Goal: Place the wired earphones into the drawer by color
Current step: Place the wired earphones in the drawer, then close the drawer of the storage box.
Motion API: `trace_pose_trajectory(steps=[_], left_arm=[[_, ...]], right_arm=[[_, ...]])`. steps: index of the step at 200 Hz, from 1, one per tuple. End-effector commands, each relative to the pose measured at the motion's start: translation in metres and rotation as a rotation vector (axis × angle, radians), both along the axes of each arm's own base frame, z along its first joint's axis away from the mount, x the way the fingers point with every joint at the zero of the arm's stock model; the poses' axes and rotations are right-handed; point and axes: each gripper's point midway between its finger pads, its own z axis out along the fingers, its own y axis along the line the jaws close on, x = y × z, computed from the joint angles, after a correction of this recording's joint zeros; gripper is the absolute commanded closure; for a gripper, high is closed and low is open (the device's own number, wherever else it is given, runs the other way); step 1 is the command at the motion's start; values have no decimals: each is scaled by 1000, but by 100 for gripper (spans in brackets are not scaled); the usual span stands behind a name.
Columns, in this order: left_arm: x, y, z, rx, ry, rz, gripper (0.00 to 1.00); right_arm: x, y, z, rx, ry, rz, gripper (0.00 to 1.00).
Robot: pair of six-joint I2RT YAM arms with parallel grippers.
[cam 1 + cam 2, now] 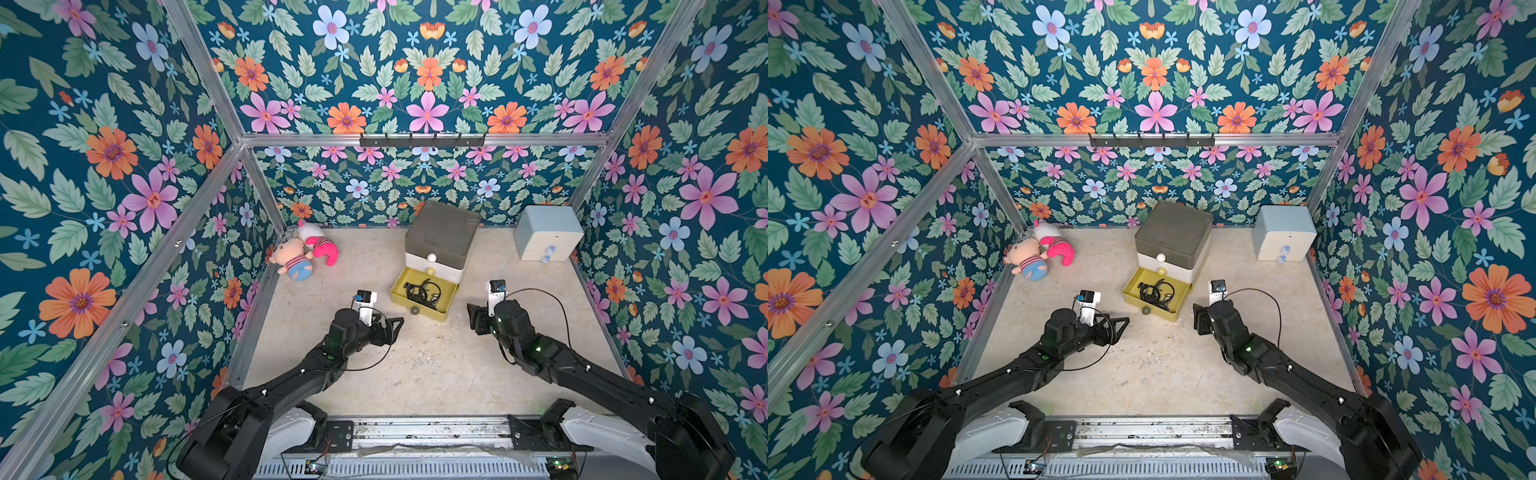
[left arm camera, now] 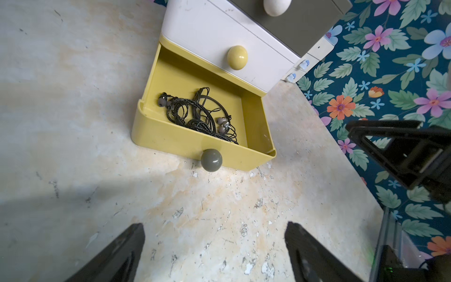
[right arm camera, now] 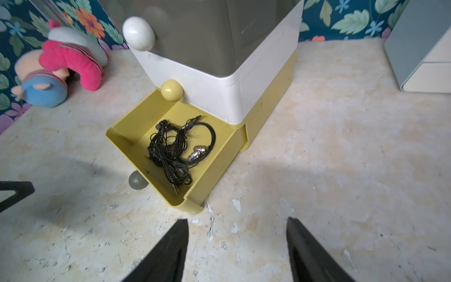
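Observation:
The drawer [image 1: 442, 237] stands at the back middle of the table, with a grey top tier, a white middle tier and its yellow bottom tier [image 1: 440, 309] pulled out. A tangle of black wired earphones [image 1: 424, 293] [image 2: 197, 114] [image 3: 175, 151] lies inside the yellow tier. No other earphones show. My left gripper [image 1: 392, 328] [image 2: 214, 227] hovers open and empty just left of the open tier. To the right of the tier, my right gripper [image 1: 473, 316] [image 3: 238, 221] is open too, with only bare table between its fingers.
Two plush toys [image 1: 305, 249] lie in the back left corner. A pale blue two-drawer cabinet [image 1: 548, 232] stands at the back right. A grey ball knob [image 2: 211, 160] sticks out of the yellow tier's front. Flowered walls close in three sides.

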Motion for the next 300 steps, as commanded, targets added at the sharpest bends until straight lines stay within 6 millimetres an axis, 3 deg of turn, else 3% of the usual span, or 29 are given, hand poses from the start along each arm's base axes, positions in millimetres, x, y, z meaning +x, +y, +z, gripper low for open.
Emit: trace_pose_trajectory(steps=[1, 50, 165, 300], left_arm=[[10, -16, 14, -95, -2, -18, 6], [22, -36, -1, -128, 68, -39, 17], [43, -59, -32, -155, 121, -19, 34], [59, -70, -54, -166, 167, 18, 51]], right_arm=[[4, -8, 29, 83, -183, -40, 27], [-7, -28, 31, 133, -282, -82, 21], [-11, -27, 33, 138, -288, -63, 20], [-11, -27, 34, 132, -293, -60, 20]])
